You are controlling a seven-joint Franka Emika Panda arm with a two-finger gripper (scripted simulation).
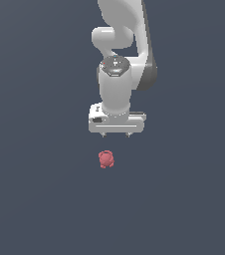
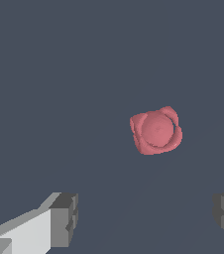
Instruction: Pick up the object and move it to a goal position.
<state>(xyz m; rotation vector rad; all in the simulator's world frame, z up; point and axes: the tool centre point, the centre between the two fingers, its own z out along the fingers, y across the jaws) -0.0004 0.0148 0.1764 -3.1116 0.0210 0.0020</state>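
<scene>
- Exterior view: the white Panda arm (image 1: 119,45) reaches down from the top of the picture, and its gripper (image 1: 116,135) points straight at the dark grey-blue floor (image 1: 35,199).
- Only the two short fingertips (image 1: 103,134) show under the wide hand body, set well apart from each other, with nothing between them.
- The object (image 1: 106,159), a small red-pink knobbly lump, lies on the floor just below the gripper and a little toward the exterior view's left of its middle. It is apart from the fingers and much smaller than the hand.
- No container shows in this view; the floor runs plain and flat to every edge of the picture, leaving open room on all sides of the object.
- Wrist view: the two grey finger pads (image 2: 64,218) stand wide apart at the edge of the picture, and the gap between them holds nothing.
- The object shows as a rounded red-pink dome with four lobes at its corners, lying alone on the floor and not between the fingers.
</scene>
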